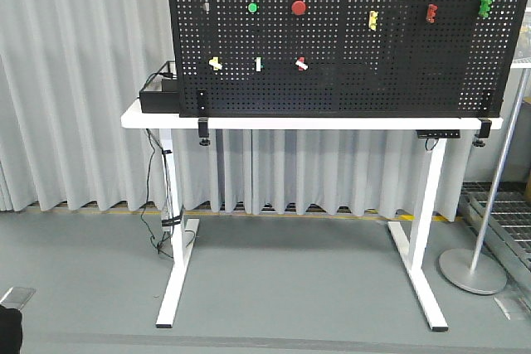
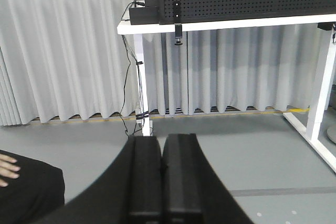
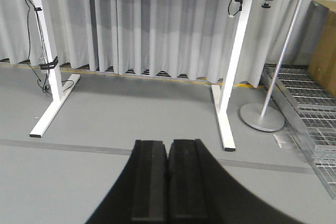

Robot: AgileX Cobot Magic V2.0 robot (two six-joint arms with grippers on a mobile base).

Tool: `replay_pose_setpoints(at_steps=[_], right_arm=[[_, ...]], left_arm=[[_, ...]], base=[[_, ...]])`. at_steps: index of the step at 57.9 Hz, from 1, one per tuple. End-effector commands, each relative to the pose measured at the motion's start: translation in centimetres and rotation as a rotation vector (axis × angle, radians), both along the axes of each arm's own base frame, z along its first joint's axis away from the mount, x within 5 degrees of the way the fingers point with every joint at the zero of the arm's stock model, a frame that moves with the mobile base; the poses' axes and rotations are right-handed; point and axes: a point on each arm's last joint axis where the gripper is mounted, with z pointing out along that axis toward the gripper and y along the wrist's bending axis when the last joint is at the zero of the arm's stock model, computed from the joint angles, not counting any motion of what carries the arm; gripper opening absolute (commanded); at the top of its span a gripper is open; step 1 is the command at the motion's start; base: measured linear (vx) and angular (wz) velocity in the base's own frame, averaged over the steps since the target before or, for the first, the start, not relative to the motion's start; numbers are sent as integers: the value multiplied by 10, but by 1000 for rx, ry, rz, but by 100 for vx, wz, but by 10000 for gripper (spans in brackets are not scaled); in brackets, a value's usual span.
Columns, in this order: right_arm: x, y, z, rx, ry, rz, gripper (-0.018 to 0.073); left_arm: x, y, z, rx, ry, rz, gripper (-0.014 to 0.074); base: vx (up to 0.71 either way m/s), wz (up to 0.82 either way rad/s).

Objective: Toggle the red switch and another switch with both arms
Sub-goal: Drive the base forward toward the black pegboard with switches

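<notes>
Grey pleated curtains (image 1: 75, 80) and grey floor (image 1: 290, 288) back a white metal desk (image 1: 332, 123); both grippers sit low, well apart from it. Left gripper (image 2: 161, 141): black fingers pressed together, nothing btwn them, facing the desk's left leg. Right gripper (image 3: 168, 145): same, pads flat together, empty, aimed toward the right leg. Up on the black perforated pegboard (image 1: 332, 39) standing on the desk, bottom row: small red toggle switch (image 1: 302, 63) w/ white-tipped lever; left of it, past a slim white toggle (image 1: 258, 64), the small pale yellow-cream toggle switch (image 1: 216, 63). Step, as I read it: approach, neither switch touched yet. Next: lift both arms, go fwd to the bottom row, one fingertip per lever, prob. left arm on cream, right arm on red.
</notes>
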Motion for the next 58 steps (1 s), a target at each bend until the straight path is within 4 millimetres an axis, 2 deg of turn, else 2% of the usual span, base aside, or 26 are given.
replay_pose_setpoints(at_steps=[1, 58], right_arm=[[1, 0, 6, -15, -88, -1, -6], [1, 0, 6, -15, -88, -1, -6]], left_arm=[[0, 0, 1, -20, -63, -2, 2], [0, 0, 1, -20, -63, -2, 2]], base=[[0, 0], [1, -1]])
